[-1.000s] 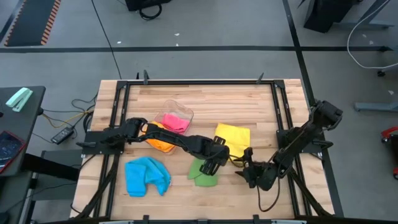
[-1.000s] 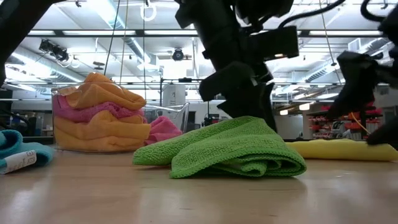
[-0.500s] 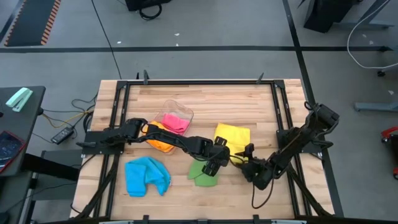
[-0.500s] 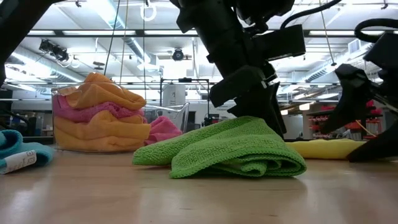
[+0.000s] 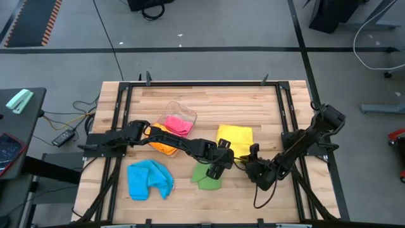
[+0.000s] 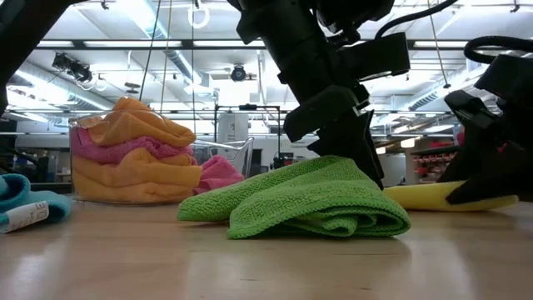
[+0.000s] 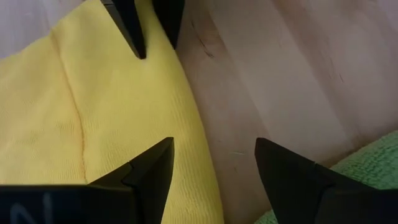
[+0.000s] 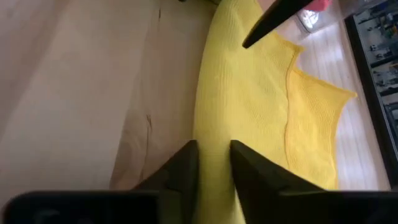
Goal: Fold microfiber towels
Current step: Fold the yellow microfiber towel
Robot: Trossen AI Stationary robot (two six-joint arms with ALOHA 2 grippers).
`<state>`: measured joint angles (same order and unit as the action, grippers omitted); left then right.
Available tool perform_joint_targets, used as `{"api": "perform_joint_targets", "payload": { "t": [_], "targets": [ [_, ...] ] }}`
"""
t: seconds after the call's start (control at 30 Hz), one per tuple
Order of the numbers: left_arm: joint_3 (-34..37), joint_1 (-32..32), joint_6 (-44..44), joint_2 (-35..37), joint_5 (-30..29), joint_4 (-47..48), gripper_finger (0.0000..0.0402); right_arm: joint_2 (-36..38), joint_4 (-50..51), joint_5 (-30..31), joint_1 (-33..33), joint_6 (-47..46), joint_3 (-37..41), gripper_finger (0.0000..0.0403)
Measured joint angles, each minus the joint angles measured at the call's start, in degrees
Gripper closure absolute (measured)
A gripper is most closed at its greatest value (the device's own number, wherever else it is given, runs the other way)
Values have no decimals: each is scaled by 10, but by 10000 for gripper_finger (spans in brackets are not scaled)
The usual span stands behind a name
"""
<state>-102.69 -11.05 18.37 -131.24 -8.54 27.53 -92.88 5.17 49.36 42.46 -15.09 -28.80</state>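
Observation:
A yellow towel (image 5: 235,137) lies flat on the wooden table, right of centre. My right gripper (image 8: 213,149) is shut on its near edge, close to the near right corner. My left gripper (image 7: 214,149) stands open just left of it. One of its fingers is over the yellow cloth and the other over bare wood; whether either touches, I cannot tell. A crumpled green towel (image 5: 207,177) lies under the left arm, and a blue towel (image 5: 149,179) lies at the near left. My right gripper pinches the yellow towel's near edge (image 8: 214,127) between its two fingers, which slant down at it from the table's near right. One layer or several, I cannot tell. The rest of the towel lies on the table beyond the fingers.
A clear tub (image 5: 179,121) with pink and orange towels stands left of centre. A black frame (image 5: 190,84) runs round the table. Bare wood shows along the far side.
My right gripper has come down and toward the yellow towel from the near right, tipping further down. Its fingers have shut on the towel's near edge. My left gripper has kept its place, open.

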Motion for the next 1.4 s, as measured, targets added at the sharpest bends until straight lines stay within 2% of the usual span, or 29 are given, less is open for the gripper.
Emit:
{"api": "perform_joint_targets", "payload": {
  "t": [0.13,0.2,0.43,0.6,0.8,0.93,1.17,1.4],
  "targets": [
    [0,0,-14,0,0,-18,165,11,0,-12,0,0,1,349],
    [0,0,-27,0,-3,-27,162,13,0,-15,-1,-4,1,359],
    [0,0,-42,0,-8,-29,155,15,-3,-15,-20,-57,-4,363],
    [0,0,-43,-15,-13,-20,163,15,-4,-15,-27,-57,-22,363],
    [-3,4,-42,-39,-77,-25,177,43,10,-22,-28,-63,-29,363],
    [-2,5,-47,-40,-89,-32,192,68,22,-50,-31,-83,-29,363],
    [-5,3,-45,-40,-116,-26,256,101,30,-84,-30,-93,-29,363],
    [-5,4,-42,-37,-120,-6,378,96,48,-127,-31,-96,-29,358]
  ]
}}
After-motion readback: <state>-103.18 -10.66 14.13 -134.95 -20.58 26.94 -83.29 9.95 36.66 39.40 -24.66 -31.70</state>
